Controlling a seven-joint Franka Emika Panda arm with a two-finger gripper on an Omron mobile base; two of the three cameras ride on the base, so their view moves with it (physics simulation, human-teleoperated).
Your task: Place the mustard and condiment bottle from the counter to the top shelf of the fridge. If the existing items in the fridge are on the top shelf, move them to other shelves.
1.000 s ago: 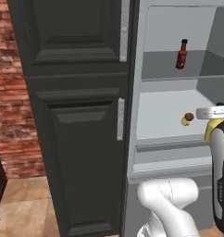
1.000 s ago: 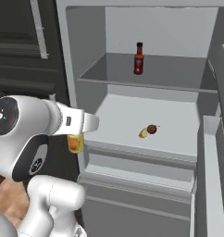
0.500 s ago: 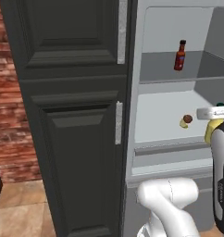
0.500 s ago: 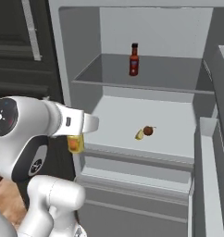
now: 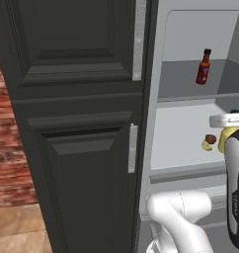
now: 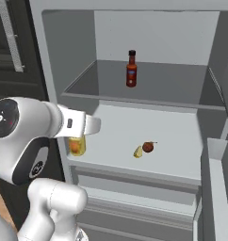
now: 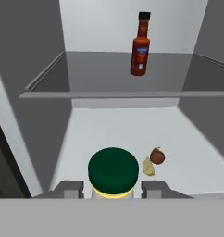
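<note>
My gripper [image 7: 113,189] is shut on the mustard [image 7: 113,170], a pale-yellow bottle seen from above its green cap, in front of the open fridge [image 6: 59,56]. In the base views the mustard [image 6: 77,146] [image 5: 225,140] hangs under the hand at the height of the white lower shelf. The dark red condiment bottle [image 7: 140,46] [image 6: 131,69] [image 5: 203,66] stands upright on the grey top shelf [image 7: 100,74]. The existing items, a tiny brown round one [image 7: 156,156] [image 6: 148,147] and a small yellow piece [image 7: 148,166] [image 6: 138,151], lie together on the white shelf below. The counter is out of view.
A tall dark panelled cabinet [image 5: 82,123] with silver handles stands directly left of the fridge, with a brick wall [image 5: 3,148] beyond it. The fridge door [image 6: 219,188] juts out at the right. A drawer front [image 6: 134,188] sits under the white shelf.
The whole picture has shifted in both base views, so the base has driven a little. The hand keeps its grip on the mustard. The things in the fridge have not moved.
</note>
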